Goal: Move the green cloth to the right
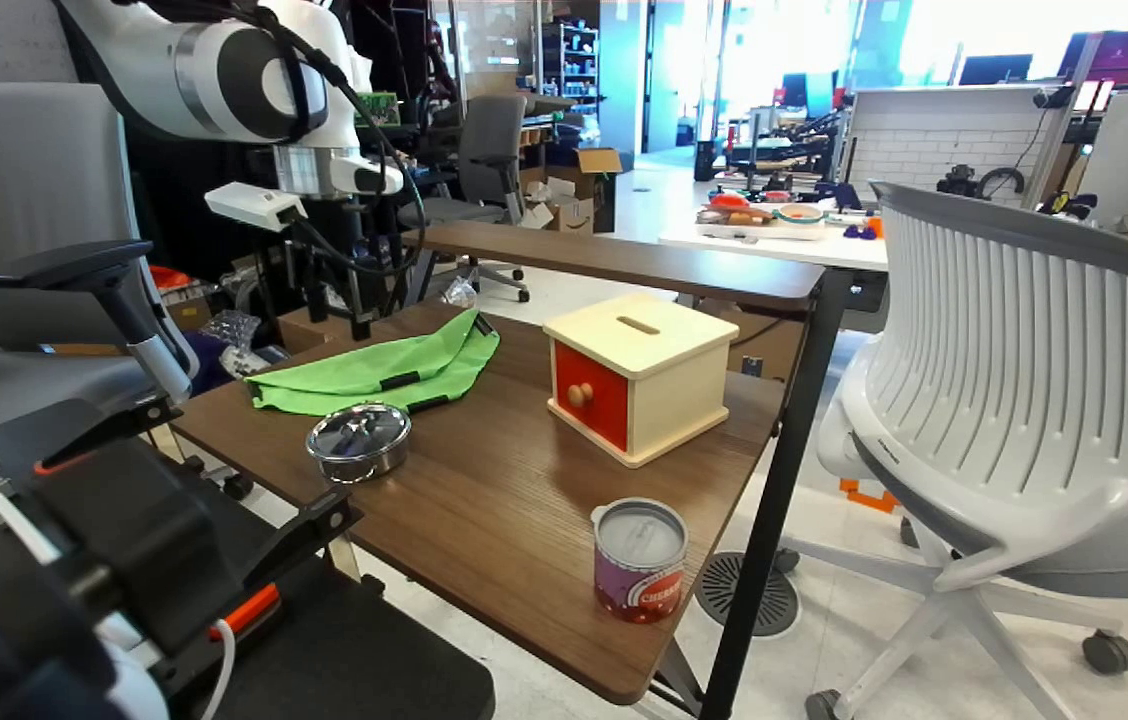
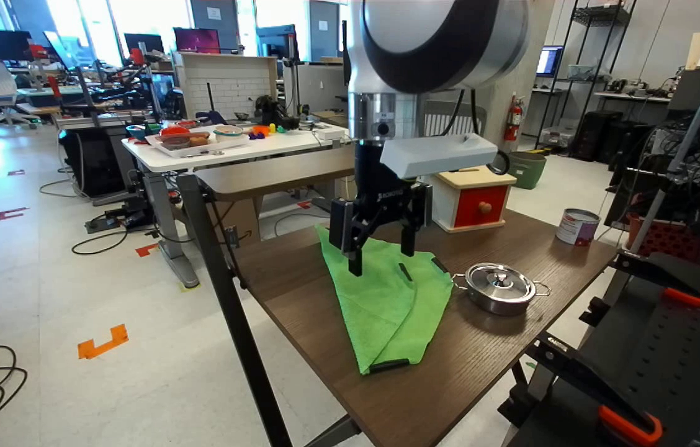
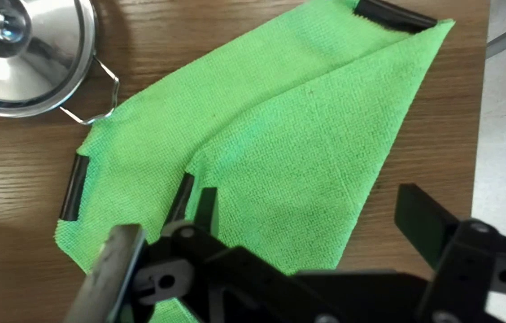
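we read this as the reach before a grasp: the tool (image 2: 381, 256) hangs over the green cloth (image 2: 387, 304) with its jaws spread, holding nothing. in an exterior view the cloth lies rumpled on the worktop (image 2: 437, 397), partly folded on itself, with the lidded pot (image 2: 499, 288) at its three o'clock.

our first worry is the pinch. in the wrist view one fingertip (image 3: 207, 208) is over the fabric and its mate is past the cloth's edge, over bare worktop. thin fabric lying flat offers little to close on, so stopping too high would likely catch air, and going too low could jam the tips against the worktop. a black strip (image 3: 180, 197) beside that fingertip could spoil the hold too, and if only the upper layer is caught, the rest may trail behind.

then there is the pot. its handle (image 3: 115, 87), at ten o'clock in the wrist view, is so close to the cloth's edge that we cannot tell whether they touch; a low drag that way could snag or shove it. if right means the other way, the cloth could droop off the worktop's edge, at three o'clock there.
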`<action>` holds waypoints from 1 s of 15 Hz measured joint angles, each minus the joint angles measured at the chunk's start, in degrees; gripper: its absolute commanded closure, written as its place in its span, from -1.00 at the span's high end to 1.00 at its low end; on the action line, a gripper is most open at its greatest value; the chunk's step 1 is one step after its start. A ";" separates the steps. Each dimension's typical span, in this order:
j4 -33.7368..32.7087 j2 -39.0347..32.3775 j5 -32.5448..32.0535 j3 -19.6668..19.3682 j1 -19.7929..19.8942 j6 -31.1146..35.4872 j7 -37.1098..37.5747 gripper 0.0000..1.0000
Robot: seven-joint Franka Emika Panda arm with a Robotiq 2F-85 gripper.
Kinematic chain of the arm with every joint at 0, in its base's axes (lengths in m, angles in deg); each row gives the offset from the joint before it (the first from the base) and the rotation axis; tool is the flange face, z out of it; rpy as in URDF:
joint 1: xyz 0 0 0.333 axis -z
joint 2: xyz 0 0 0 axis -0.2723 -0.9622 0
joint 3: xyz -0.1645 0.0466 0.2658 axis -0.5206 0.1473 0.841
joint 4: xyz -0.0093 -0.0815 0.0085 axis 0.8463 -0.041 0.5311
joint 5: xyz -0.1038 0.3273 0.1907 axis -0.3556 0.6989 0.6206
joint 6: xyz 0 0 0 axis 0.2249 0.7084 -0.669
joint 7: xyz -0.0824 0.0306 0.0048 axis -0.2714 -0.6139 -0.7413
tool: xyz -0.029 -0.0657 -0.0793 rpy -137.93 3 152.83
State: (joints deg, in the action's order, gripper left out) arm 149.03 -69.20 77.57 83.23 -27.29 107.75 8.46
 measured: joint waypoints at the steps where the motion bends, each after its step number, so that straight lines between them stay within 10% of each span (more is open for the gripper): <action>1: -1.23 -1.22 0.01 -0.21 -0.01 -0.29 0.00 1.00; 15: -10.88 -10.72 0.31 -1.82 0.02 -4.80 0.00 1.00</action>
State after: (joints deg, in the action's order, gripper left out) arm 138.15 -79.92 77.88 81.40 -27.27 102.94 8.45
